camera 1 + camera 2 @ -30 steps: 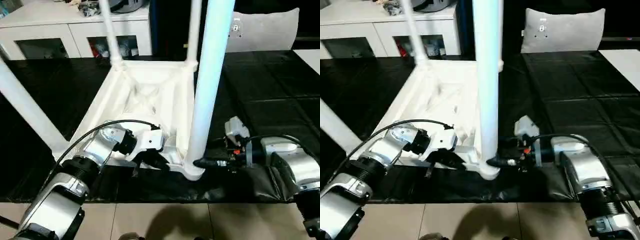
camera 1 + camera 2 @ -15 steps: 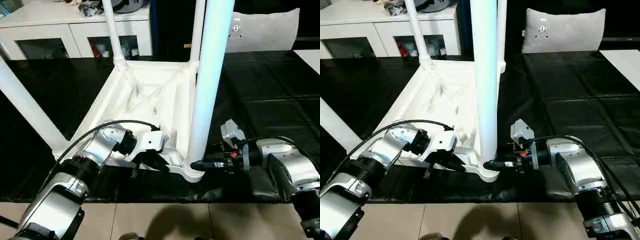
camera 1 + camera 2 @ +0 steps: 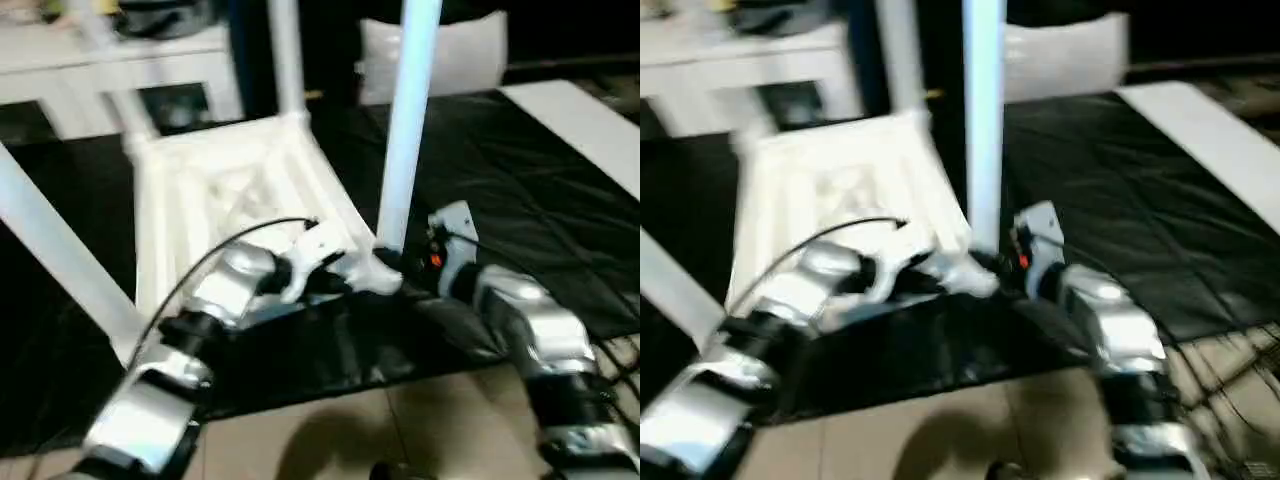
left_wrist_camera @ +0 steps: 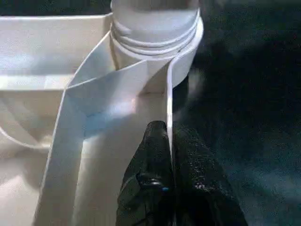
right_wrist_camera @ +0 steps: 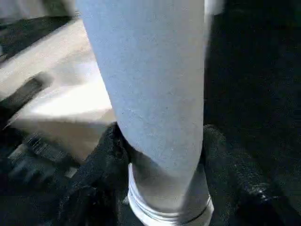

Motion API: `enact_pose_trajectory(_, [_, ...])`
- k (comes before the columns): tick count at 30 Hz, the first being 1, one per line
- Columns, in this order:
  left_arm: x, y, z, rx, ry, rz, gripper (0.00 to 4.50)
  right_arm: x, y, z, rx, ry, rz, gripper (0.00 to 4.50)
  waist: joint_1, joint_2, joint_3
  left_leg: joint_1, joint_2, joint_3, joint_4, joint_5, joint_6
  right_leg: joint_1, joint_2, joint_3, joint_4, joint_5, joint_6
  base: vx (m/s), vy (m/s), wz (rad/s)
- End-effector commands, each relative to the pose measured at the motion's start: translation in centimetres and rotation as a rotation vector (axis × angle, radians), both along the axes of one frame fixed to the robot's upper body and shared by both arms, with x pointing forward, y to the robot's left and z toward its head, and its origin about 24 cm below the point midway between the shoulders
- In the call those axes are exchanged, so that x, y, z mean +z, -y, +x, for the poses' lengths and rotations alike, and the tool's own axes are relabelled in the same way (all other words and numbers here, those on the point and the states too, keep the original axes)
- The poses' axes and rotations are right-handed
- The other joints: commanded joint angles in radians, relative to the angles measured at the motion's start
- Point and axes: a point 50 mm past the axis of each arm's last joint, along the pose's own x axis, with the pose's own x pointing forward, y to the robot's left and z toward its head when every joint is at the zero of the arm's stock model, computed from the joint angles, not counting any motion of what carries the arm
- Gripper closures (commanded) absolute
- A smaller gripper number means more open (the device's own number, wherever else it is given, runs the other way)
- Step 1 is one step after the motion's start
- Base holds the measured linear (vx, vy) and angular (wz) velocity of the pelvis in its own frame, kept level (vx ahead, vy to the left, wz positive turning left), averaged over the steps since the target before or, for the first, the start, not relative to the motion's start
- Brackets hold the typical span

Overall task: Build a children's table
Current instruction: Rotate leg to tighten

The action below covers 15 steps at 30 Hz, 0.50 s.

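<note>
Swung round since a second ago, our upturned white ribbed plastic table top [image 3: 225, 190] lies on the black-covered work surface [image 3: 520, 170]. Our left gripper [image 4: 170, 141] pinches its rim wall; our right gripper [image 5: 160, 155] clasps the white tapered tube leg [image 5: 146, 80] just above its corner socket [image 4: 155, 28].

Left pincer [image 4: 171, 155] pinched closed, right pincer [image 5: 160, 155] clamped.
</note>
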Motion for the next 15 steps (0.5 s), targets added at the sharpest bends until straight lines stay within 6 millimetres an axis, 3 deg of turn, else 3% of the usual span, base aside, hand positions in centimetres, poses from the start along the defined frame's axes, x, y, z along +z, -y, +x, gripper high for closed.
enact_pose_trajectory(1, [2.5,3.6,0.3,-0.025,0.076,-0.116,4.5,-0.7,-1.9,0.7,-0.089,-0.041,-0.007,2.54,-0.001,-0.02,-0.066,0.003,0.007,-0.014,-0.062,-0.306,0.059,0.065,-0.069,0.027,-0.102,-0.538,0.047,0.0,0.0,0.0])
enact_pose_trajectory(2, [2.6,4.0,0.5,0.017,0.089,-0.123,4.5,-0.8,-2.0,1.0,-0.135,-0.042,-0.013,2.54,-0.013,-0.021,-0.067,-0.002,0.005,-0.015,-0.061,-0.297,0.065,0.066,-0.068,0.028,-0.099,-0.528,0.041,0.0,0.0,0.0])
enact_pose_trajectory(5, [2.9,4.7,0.6,0.049,0.105,-0.141,4.5,-0.6,-2.3,1.5,-0.168,-0.01,0.018,2.54,-0.018,-0.02,-0.073,-0.005,0.003,-0.013,-0.061,-0.253,0.087,0.068,-0.071,0.036,-0.092,-0.477,0.016,0.0,0.0,0.0])
enact_pose_trajectory(6, [3.0,4.7,0.6,0.05,0.109,-0.138,4.5,-0.2,-2.3,1.5,-0.162,0.031,0.014,1.98,-0.017,-0.021,-0.076,-0.01,0.005,-0.014,-0.062,-0.228,0.1,0.071,-0.072,0.042,-0.084,-0.442,0.002,0.0,0.0,0.0])
enact_pose_trajectory(8, [3.0,4.2,0.7,0.04,0.122,-0.119,4.5,-0.2,-1.8,1.3,-0.133,0.054,0.0,1.78,-0.014,-0.02,-0.08,-0.017,0.009,-0.016,-0.062,-0.18,0.118,0.075,-0.073,0.049,-0.07,-0.384,-0.023,0.0,0.0,0.0])
enact_pose_trajectory(10, [2.9,3.8,0.7,0.027,0.132,-0.103,4.5,-0.2,-1.3,1.0,-0.114,0.078,-0.02,1.64,-0.001,-0.02,-0.087,-0.016,0.015,-0.017,-0.059,-0.128,0.141,0.071,-0.076,0.061,-0.056,-0.304,-0.055,0.0,0.0,0.0])
enact_pose_trajectory(12, [2.7,3.4,0.6,0.006,0.133,-0.095,4.5,-0.2,-0.5,0.8,-0.1,0.09,-0.018,1.41,0.023,-0.024,-0.097,-0.028,0.015,-0.017,-0.051,-0.015,0.187,0.074,-0.076,0.074,-0.024,-0.168,-0.1,0.0,0.0,0.0])
enact_pose_trajectory(13, [2.6,3.1,0.5,-0.005,0.133,-0.091,4.5,-0.2,-0.1,0.8,-0.089,0.103,-0.017,1.38,0.033,-0.019,-0.097,-0.028,0.016,-0.017,-0.049,0.005,0.199,0.073,-0.076,0.075,-0.019,-0.143,-0.105,0.0,0.0,0.0])
enact_pose_trajectory(15, [2.2,2.3,0.4,-0.02,0.121,-0.079,4.5,0.1,0.9,0.5,-0.047,0.138,-0.023,1.19,0.056,-0.022,-0.096,-0.023,0.018,-0.012,-0.048,0.019,0.217,0.071,-0.076,0.077,-0.016,-0.14,-0.116,0.0,0.0,0.0])
